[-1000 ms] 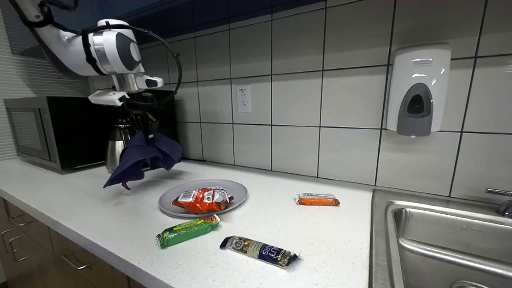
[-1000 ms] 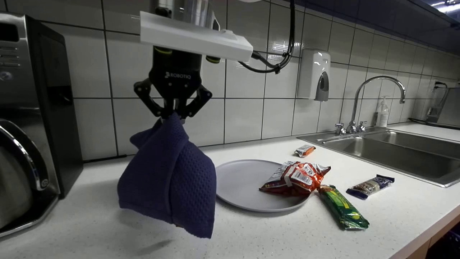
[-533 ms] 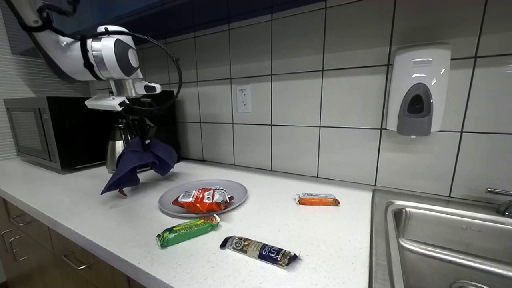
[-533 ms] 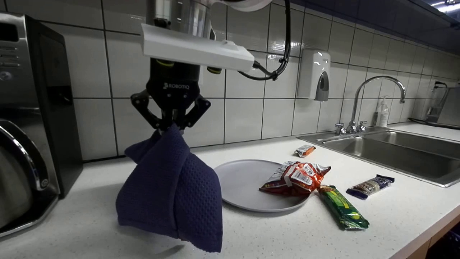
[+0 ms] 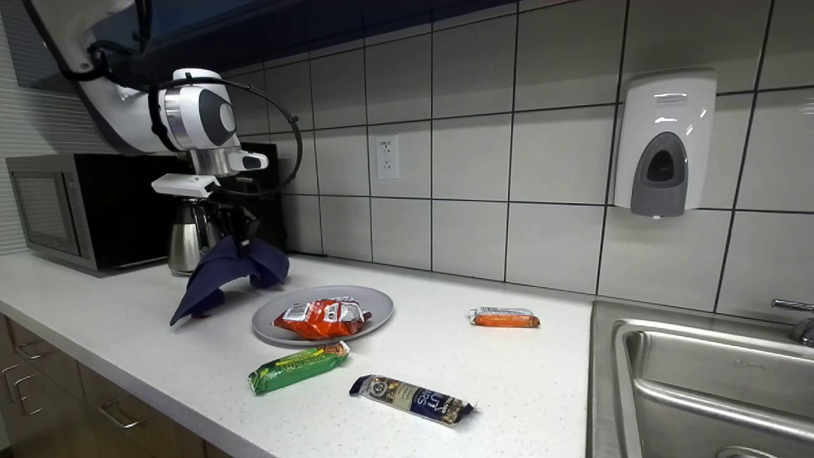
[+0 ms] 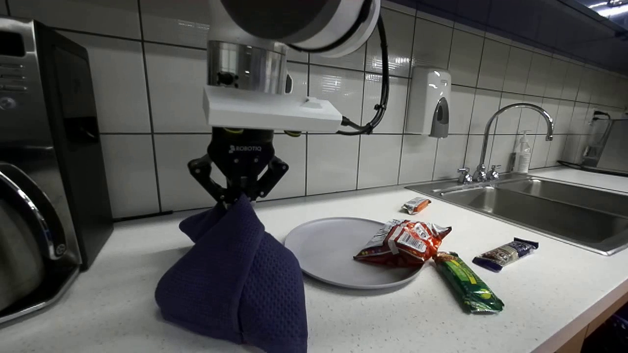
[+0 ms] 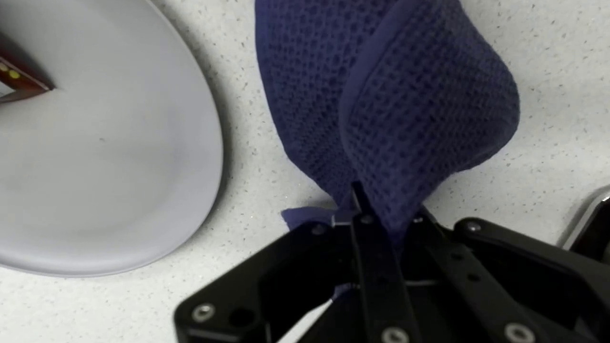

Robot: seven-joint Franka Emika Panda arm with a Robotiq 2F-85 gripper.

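My gripper (image 6: 239, 200) is shut on a dark blue textured cloth (image 6: 221, 289), pinching it near its upper part. The cloth hangs in folds below the fingers, with its lower edge at or just above the counter. The grip also shows in the wrist view (image 7: 390, 199), with the cloth (image 7: 419, 105) spreading beyond the fingers. A small red tip (image 5: 201, 315) shows under the cloth in an exterior view; the rest of it is hidden. A grey plate (image 6: 324, 255) lies beside the cloth, apart from it. A red snack bag (image 6: 412, 242) lies on the plate.
A green-wrapped bar (image 5: 299, 367) lies by the plate, with a navy-wrapped bar (image 5: 413, 399) and an orange packet (image 5: 505, 318) further off. A sink (image 5: 712, 381) is at the far end. A black coffee machine (image 6: 73, 147), steel carafe (image 5: 186, 238) and microwave (image 5: 48, 210) stand behind the gripper.
My gripper has moved down with the cloth, bringing its lower edge to about counter level. The red tip under the cloth is now mostly covered. The plate and snacks have not moved.
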